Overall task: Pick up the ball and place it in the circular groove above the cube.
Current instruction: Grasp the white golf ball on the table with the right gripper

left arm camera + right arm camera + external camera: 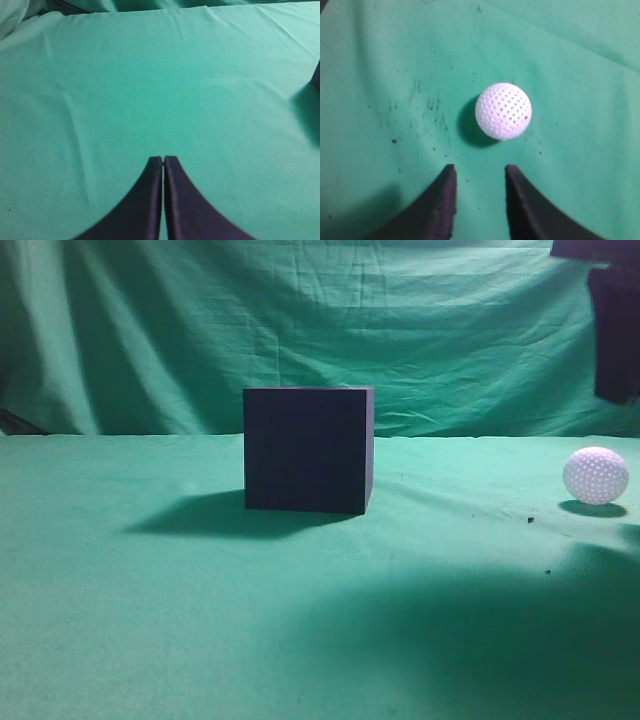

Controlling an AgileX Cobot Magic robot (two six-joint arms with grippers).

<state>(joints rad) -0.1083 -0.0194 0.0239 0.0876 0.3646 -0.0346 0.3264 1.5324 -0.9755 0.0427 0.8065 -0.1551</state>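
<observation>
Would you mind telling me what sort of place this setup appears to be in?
Probably a staged robot test bench: green cloth covers the table and hangs as a backdrop, and only a dark cube and a dimpled white ball are laid out.

Hiding its top face from the level exterior view, the cube (308, 450), so no telling about any groove up there. Peeking in as a mere dark sliver at the left wrist view's right edge. Running off the top right corner, the right arm (612, 320), pincer partly in frame there. Getting cropped at the bottom edge, both wrist views' fingers (437, 210).
</observation>
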